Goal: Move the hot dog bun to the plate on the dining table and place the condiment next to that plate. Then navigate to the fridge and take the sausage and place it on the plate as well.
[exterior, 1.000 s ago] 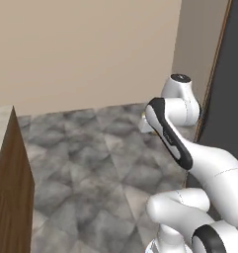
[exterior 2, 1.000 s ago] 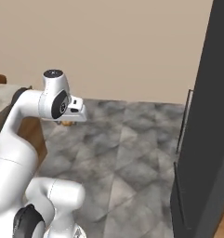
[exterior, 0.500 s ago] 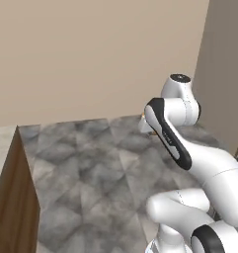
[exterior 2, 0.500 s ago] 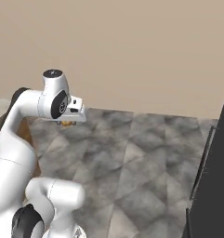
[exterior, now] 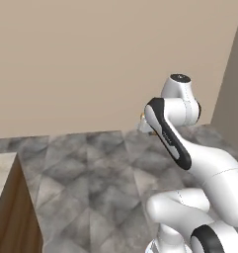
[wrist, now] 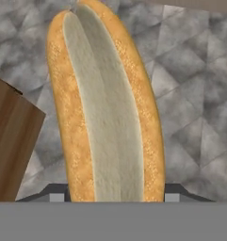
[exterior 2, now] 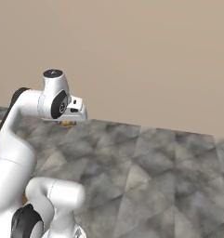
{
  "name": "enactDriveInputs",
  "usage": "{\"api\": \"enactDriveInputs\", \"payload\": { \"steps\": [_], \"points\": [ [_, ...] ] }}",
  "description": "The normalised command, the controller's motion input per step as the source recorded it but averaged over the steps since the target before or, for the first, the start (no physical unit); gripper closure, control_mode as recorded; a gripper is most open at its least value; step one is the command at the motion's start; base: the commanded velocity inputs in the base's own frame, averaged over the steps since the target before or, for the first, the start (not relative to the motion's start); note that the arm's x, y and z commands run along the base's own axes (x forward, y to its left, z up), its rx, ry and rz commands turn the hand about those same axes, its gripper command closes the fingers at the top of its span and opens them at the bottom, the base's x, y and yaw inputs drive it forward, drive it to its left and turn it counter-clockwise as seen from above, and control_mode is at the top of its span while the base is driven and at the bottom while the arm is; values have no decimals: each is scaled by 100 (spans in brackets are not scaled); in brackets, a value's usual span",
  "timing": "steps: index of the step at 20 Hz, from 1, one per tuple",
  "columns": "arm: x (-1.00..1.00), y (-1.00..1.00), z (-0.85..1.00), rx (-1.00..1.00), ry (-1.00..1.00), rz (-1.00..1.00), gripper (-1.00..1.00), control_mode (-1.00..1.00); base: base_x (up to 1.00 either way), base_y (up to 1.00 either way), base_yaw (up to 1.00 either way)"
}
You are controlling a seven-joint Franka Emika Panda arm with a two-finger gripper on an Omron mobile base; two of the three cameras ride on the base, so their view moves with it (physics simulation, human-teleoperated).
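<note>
Below the hand spreads a grey marbled floor, with one wood-panelled corner off to its left in the hand view. The arm folds back on itself, the hand level and held high. One hot dog bun, golden-tan crust with a pale cut face turned to the camera, stands clamped in the gripper, reaching straight out from the fingertips.

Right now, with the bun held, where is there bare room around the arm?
The grey marbled floor lies bare up to the beige wall. The wood-panelled table base crowds the left. The golden-tan hot dog bun fills the gripper.
</note>
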Motion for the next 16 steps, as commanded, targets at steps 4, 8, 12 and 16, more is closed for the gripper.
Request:
{"api": "enactDriveInputs", "payload": {
  "steps": [4,8,12,16],
  "points": [
    [0,0,0,0,0,0,100,100,100,-1,22],
    [0,0,0,0,0,0,100,100,100,-6,33],
    [0,0,0,0,0,0,100,100,100,-14,58],
    [0,0,0,0,0,0,100,100,100,-29,63]
  ]
}}
